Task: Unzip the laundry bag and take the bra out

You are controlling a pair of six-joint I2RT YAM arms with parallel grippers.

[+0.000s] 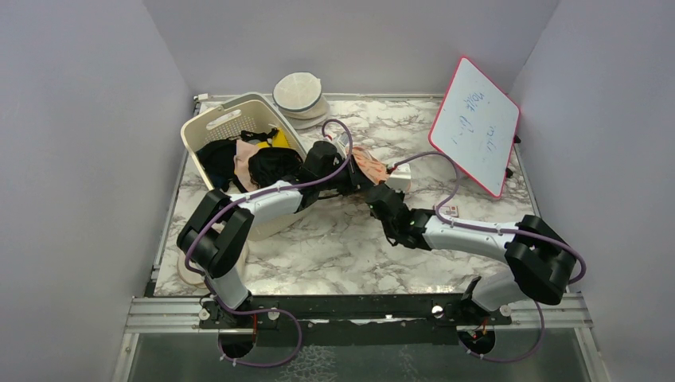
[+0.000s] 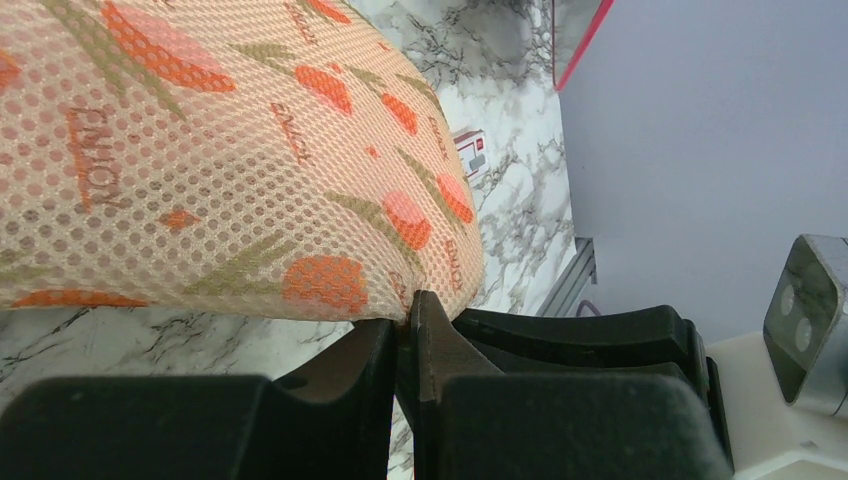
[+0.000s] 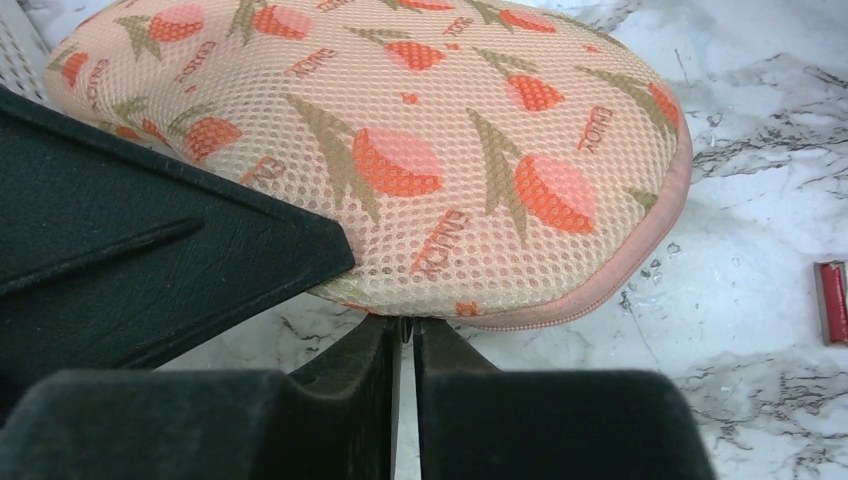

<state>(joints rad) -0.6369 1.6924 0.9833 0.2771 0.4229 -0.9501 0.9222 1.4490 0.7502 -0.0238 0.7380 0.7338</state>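
The peach laundry bag with red-green print is held up above the marble table beside the basket. In the left wrist view my left gripper is shut on the bag's near rim, pinching the mesh. My right gripper has its jaws drawn together, with only a thin slit between them, at the bag's lower edge, right by the pink zipper, which runs closed along the rim. A small grey piece shows between its tips. The left gripper's black body fills the left of that view. The bra is hidden.
A cream slotted basket with black and pale garments stands left of the bag. Cream round cases sit at the back. A red-framed whiteboard leans at the right. A small red-white card lies near the right arm.
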